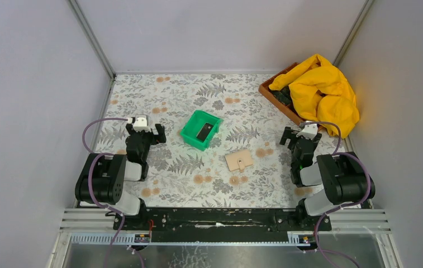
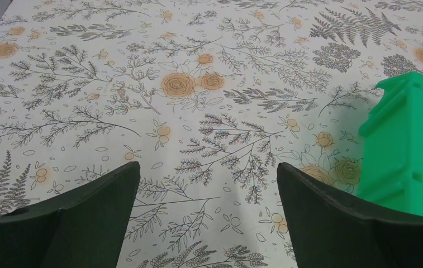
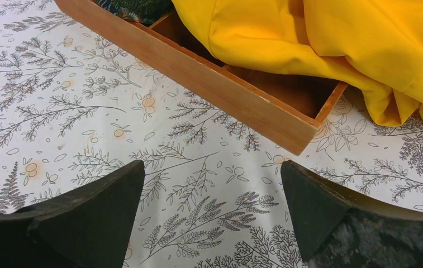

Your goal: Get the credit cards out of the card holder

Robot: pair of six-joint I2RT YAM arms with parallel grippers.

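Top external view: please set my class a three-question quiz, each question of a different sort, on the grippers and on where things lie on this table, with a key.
1. True or false: the left gripper and the right gripper are both open and hold nothing.
2. Fill in the gap: the bin that stands beyond and to the left of the card holder is coloured ____.
3. Choose one: the card holder lies
A. closed, on the table between the two arms
B. spread open on the table
C. inside the bin

Key: 1 true; 2 green; 3 A.
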